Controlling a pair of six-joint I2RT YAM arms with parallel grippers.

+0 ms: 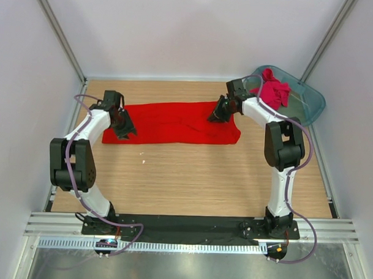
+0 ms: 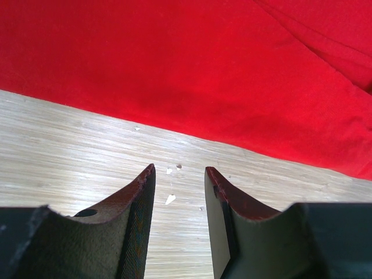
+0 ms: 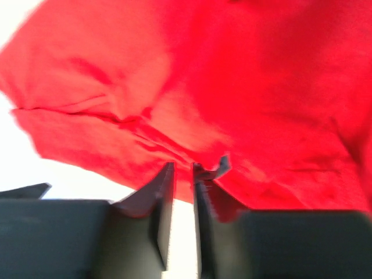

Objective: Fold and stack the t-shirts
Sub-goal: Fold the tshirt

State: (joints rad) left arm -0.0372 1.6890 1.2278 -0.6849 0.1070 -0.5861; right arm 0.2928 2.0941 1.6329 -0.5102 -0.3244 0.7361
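Note:
The bright red t-shirt lies folded into a long strip across the far half of the wooden table. The darker crimson-pink t-shirt sits bunched in the teal tub. My left gripper is at the strip's left end. In the left wrist view it is open and empty over bare wood, just short of the red cloth's edge. My right gripper is at the strip's far right part. In the blurred right wrist view its jaws are nearly together on the red cloth's edge, and wrinkles run toward the tips.
The translucent teal tub stands at the far right corner, partly off the table. White walls and metal frame posts close in the table on three sides. A small white speck lies on the wood in front of the shirt.

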